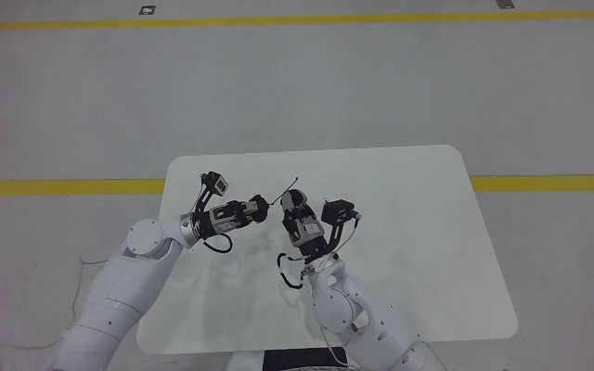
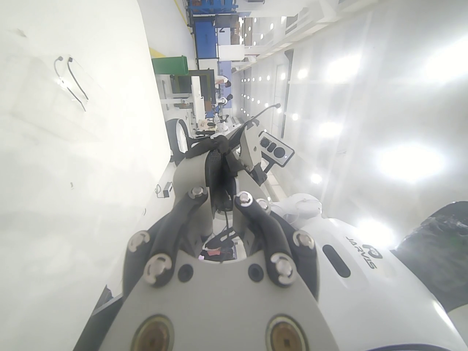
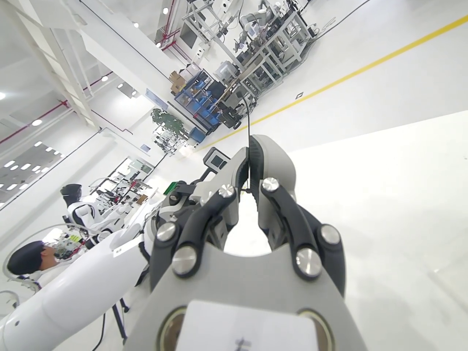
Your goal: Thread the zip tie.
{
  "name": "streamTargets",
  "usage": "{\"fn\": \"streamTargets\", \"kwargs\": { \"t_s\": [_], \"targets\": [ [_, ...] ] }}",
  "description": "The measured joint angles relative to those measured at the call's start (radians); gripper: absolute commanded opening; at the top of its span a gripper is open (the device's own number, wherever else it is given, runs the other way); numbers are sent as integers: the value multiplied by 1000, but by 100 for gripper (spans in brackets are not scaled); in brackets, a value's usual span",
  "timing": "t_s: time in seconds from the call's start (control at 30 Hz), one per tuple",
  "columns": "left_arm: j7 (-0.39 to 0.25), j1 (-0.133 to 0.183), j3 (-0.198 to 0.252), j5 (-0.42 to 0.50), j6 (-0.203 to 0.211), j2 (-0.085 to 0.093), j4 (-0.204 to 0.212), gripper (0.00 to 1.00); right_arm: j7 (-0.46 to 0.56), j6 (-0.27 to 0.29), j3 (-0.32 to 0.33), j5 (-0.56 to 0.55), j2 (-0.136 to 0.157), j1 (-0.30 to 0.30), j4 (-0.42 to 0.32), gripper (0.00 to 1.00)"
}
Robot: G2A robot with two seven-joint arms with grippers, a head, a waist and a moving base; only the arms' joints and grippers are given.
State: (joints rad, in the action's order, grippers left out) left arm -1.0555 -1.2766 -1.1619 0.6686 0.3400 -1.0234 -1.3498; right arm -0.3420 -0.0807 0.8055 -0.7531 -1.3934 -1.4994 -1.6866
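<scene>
So the thin black plastic zip tie (image 3: 248,118) is up in the air over the white rounded table (image 1: 445,241), not lying on it. The right gripper (image 3: 250,149) has its fingers clenched on the strap, with a long free length poking out past the tips. The left gripper (image 2: 216,160) sits just beside it with its fingers pressed together too, but I can't tell if it's pinching the tie's other end or nothing at all.

My take: this thing weighs basically nothing and it's springy, so that free length will wobble and bend off target. It's also slick and skinny, so it can easily twist in the pads. I'd hold it close to whichever end gets aimed, and pinch the head by its flat sides so the slot isn't covered. 2 spare black ties (image 2: 75,85) lie on the table, well apart from the grippers.
</scene>
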Motion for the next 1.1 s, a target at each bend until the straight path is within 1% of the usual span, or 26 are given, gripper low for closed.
{"fn": "streamTargets", "kwargs": {
  "t_s": [0.4,1.1],
  "targets": [
    [0,0,0,0,0,0,0,0,7,-7,6,-13,-13,-1,12,0],
    [0,0,0,0,0,0,0,0,16,5,19,-30,-31,-13,19,0]
  ]
}}
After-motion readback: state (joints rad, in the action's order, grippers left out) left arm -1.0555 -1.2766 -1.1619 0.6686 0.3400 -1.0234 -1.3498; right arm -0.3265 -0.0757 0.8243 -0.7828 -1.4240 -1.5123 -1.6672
